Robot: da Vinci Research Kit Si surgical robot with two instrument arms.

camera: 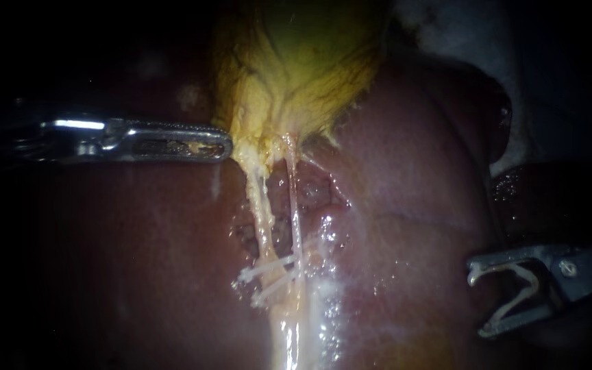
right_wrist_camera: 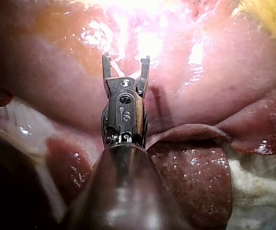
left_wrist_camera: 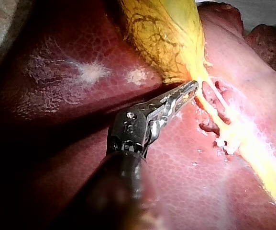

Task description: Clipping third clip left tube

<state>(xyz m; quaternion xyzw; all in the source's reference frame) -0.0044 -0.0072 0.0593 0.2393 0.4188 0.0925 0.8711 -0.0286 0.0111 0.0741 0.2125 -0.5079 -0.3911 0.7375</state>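
**Left tube: 2 clips on, right instrument standing off**

The left tube (camera: pixel 262 219) is running down from the neck of the gallbladder (camera: pixel 296 62), pale yellow and the thicker of the 2. The thinner, pinker right tube (camera: pixel 294 219) is lying just beside it. Low on the tubes, 2 white clips (camera: pixel 272 274) are sitting side by side, slanting across them. Wet liver (camera: pixel 138 260) is lying under and around all of this.

Your left instrument (camera: pixel 224 145) is reaching in level from the left. Its jaws are lying together, clamped on the yellow tissue at the gallbladder's neck, just above where the 2 tubes are starting. In the left wrist view the same instrument (left_wrist_camera: pixel 193 87) is showing its tip buried in the edge of the gallbladder (left_wrist_camera: pixel 161 38), with the liver (left_wrist_camera: pixel 56 96) beneath its shaft.

Your right instrument (camera: pixel 477 301) is hanging low on the right, well apart from both tubes and pointing toward them. Its jaws are standing wide apart with a pale clip (camera: pixel 519 298) seated between them, touching both. In the right wrist view the instrument (right_wrist_camera: pixel 126 61) is hovering over glistening liver (right_wrist_camera: pixel 200 96).
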